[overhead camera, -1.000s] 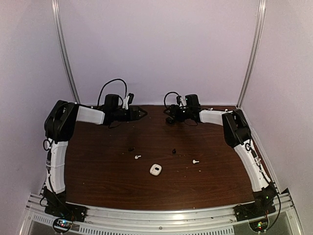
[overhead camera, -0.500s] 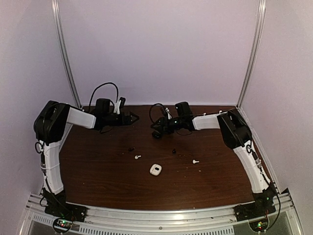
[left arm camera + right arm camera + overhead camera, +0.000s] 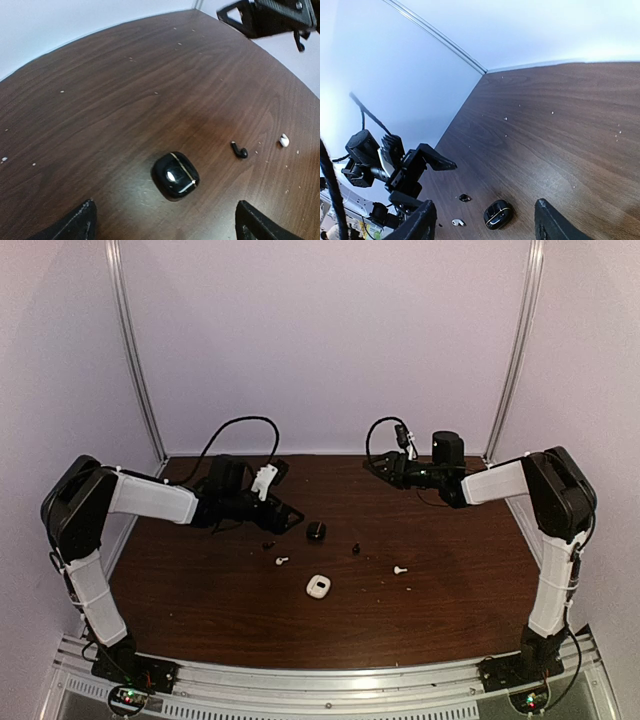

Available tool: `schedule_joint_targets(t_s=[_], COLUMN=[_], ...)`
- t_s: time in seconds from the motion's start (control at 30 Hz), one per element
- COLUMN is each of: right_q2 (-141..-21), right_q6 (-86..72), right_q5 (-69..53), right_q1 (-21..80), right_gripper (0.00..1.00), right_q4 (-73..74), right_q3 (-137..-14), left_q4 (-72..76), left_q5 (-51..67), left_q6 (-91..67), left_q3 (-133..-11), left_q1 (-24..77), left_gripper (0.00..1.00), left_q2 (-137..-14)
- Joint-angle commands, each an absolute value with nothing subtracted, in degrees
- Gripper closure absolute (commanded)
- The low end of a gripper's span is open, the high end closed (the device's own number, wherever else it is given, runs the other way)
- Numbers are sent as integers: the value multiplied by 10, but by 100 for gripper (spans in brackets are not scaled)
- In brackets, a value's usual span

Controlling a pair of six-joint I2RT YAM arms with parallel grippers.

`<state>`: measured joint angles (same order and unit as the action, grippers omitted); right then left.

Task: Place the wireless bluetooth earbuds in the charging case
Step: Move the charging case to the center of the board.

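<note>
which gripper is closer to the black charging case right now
Left. The left gripper sits just left of the black charging case, jaws open toward it. The right gripper is much farther off, behind the case and to its right.

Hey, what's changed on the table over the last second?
The right gripper carried the black case to the middle of the table, let it go there and pulled back to the far right, fingers open. The left gripper swung in toward that case, fingers open, not touching it. The white case and the four earbuds stayed put.
</note>
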<state>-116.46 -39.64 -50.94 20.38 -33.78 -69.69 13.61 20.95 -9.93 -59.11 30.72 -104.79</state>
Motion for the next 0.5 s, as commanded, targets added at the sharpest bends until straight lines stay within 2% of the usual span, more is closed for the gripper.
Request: schedule_joint_targets(t_s=[0.0,0.27,0.47], right_q2=[-1095,-976,-928], right_q6=[-336,-253,-263], right_q5=[-481,-468,-492], right_q1=[209,207,207], right_gripper=[31,28,27], right_q4=[-355,-336,-378], right_q3=[-642,-540,-480], left_q4=[122,69,-86], left_q5=[218,316,356], left_q6=[-10,189,314], left_q3=[-584,-625,-761], left_q1=[323,323,321], left_gripper=[2,12,13], left_q2=[-1048,-1082,-1161])
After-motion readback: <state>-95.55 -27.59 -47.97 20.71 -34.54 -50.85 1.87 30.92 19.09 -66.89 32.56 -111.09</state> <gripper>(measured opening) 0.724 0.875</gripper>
